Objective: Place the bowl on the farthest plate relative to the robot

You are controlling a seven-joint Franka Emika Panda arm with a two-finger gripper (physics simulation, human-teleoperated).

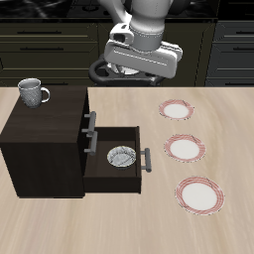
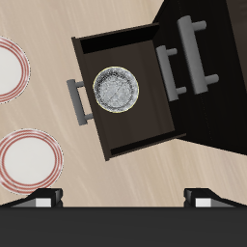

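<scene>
The bowl (image 1: 121, 157) is small, pale grey-white and speckled. It lies in the open drawer (image 1: 136, 175) of a dark cabinet, and it also shows in the wrist view (image 2: 117, 90). Three white plates with pink-red striped rims lie in a row beside the drawer. The one farthest from the robot (image 1: 199, 195) is nearest the table's front edge. The middle plate (image 1: 185, 148) and the back plate (image 1: 178, 110) lie behind it. My gripper (image 1: 142, 58) hangs high above the table's back, apart from the bowl. In the wrist view the gripper (image 2: 125, 200) is open and empty.
A grey handled mug (image 1: 33, 92) stands on top of the dark cabinet (image 1: 40, 139). The drawer's handle (image 1: 147, 161) sticks out toward the plates. Two of the plates, one (image 2: 8, 69) and another (image 2: 29, 159), show in the wrist view beside the drawer.
</scene>
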